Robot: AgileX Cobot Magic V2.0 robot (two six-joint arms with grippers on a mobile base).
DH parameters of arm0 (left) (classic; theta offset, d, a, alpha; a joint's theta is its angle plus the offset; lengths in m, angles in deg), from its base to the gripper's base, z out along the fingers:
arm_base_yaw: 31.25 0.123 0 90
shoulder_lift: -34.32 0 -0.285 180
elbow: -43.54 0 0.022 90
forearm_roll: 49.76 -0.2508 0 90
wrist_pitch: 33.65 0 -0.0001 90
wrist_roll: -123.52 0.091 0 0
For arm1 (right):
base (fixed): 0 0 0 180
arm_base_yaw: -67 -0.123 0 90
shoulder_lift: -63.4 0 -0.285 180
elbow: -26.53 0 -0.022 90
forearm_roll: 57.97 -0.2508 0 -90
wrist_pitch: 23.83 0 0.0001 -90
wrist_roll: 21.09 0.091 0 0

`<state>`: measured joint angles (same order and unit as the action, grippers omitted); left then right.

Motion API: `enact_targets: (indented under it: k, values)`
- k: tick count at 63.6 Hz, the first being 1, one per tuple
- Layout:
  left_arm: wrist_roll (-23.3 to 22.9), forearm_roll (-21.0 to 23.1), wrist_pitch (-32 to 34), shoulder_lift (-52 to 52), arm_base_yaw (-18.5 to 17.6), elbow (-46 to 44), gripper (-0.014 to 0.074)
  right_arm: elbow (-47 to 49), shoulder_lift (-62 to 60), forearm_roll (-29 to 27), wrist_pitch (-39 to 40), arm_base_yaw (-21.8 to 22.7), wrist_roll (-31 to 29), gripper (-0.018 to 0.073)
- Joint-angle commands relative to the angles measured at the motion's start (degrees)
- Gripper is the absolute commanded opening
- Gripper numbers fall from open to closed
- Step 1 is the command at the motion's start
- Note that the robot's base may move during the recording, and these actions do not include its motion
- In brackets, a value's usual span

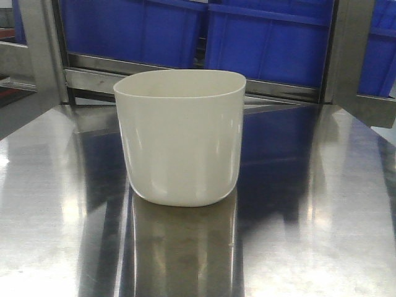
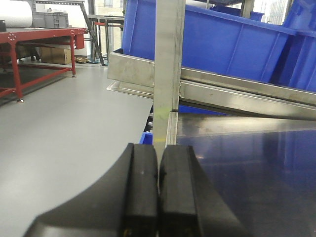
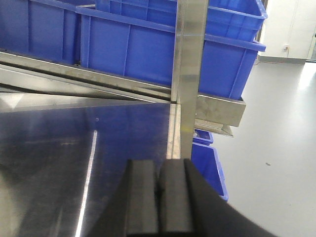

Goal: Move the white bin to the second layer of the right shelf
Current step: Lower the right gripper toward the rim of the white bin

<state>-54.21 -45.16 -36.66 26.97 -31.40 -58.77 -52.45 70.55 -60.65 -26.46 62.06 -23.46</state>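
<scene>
The white bin [image 1: 179,142], glossy cream with a rounded-square rim, stood upright mid-worktop [image 1: 322,235]. Blue crates [image 1: 266,37] sat at twelve o'clock, contents hidden. The left tool [image 2: 158,165] and right tool [image 3: 159,175] were pressed together.

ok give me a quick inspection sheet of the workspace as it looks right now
surface: steel tabletop, mirror-like, reflecting the white bin and blue crates
job's things: white bin upright, mid-table, nothing touching it; target shelf level cannot be told apart here
clutter: nothing seen
grippers: left gripper shut, empty; right gripper shut, empty; bin in neither wrist view
cables: nothing seen
surroundings: blue crates on a steel rack behind the table; red-framed bench across the grey floor
</scene>
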Motion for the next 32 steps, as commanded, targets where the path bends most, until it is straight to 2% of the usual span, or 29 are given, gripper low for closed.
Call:
enact_targets:
  k: [1, 12, 18, 25, 32]
  values:
    - [-0.3, 0.3, 4.66, 0.94, -0.06, 1.56, 0.0085, 0.0, -0.99, 0.07, 5.22, 0.22, -0.49, 0.0052]
    - [-0.3, 0.3, 4.66, 0.94, -0.06, 1.56, 0.0085, 0.0, -0.99, 0.59, 5.1, 0.22, -0.49, 0.0052]
    - [-0.3, 0.3, 4.66, 0.94, -0.06, 1.56, 0.0085, 0.71, -0.94, 3.69, 4.33, 0.22, -0.49, 0.0052]
    - [-0.3, 0.3, 4.66, 0.94, -0.06, 1.56, 0.0085, 4.09, -0.94, 9.15, -0.72, 0.22, -0.49, 0.0052]
    - [-0.3, 0.3, 4.66, 0.94, -0.06, 1.56, 0.0085, 8.15, 0.24, 10.26, -6.38, 0.22, -0.49, 0.0052]
